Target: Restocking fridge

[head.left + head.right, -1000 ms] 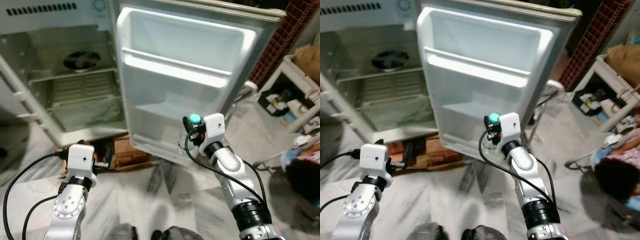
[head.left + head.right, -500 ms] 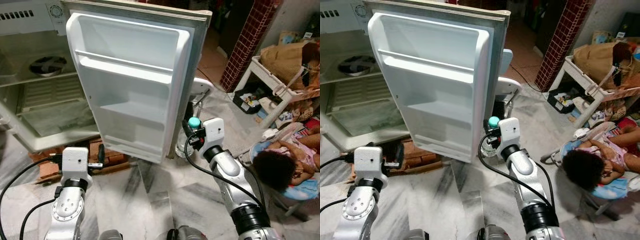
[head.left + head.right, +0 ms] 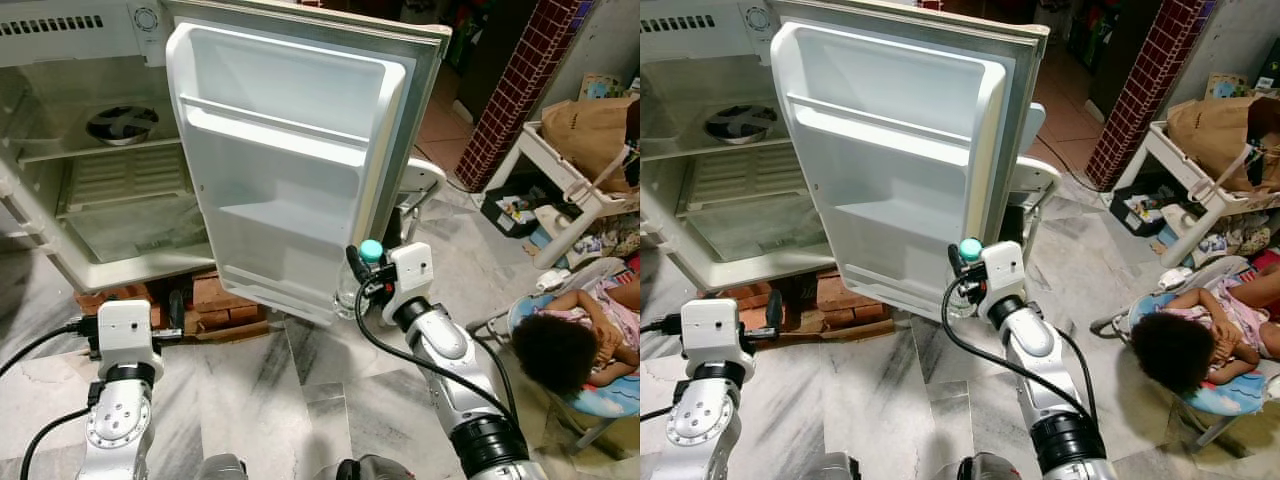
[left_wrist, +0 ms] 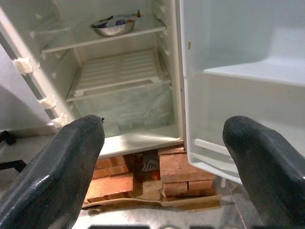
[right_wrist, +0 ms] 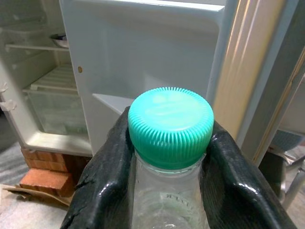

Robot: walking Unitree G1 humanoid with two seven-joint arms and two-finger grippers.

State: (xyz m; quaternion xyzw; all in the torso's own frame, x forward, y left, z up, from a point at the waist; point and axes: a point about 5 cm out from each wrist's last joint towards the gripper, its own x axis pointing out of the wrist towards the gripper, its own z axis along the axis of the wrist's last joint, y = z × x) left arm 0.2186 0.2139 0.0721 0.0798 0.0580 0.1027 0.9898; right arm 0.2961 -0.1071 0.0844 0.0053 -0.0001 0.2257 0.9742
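Observation:
The fridge (image 3: 120, 190) stands open, its white door (image 3: 290, 150) swung out toward me with bare door shelves (image 3: 285, 222). My right gripper (image 3: 358, 272) is shut on the neck of a clear bottle with a teal cap (image 3: 371, 250), upright, just in front of the door's lower right corner. From the right wrist the cap (image 5: 170, 126) sits between both black fingers (image 5: 102, 181). My left gripper (image 4: 164, 143) is open and holds nothing, low before the fridge's bottom edge (image 3: 177, 308). A steel bowl (image 4: 113, 26) rests on an upper shelf inside.
Red bricks (image 3: 225, 300) prop the fridge up on the marble floor. A person (image 3: 570, 345) sits low at the right. A white rack (image 3: 560, 190) with bags and a brick pillar (image 3: 520, 90) stand behind. A chair (image 3: 420, 185) is behind the door.
The whole picture has swung sideways and back as the camera turned. The right gripper still holds the bottle near the door's lower edge. The left gripper stays open.

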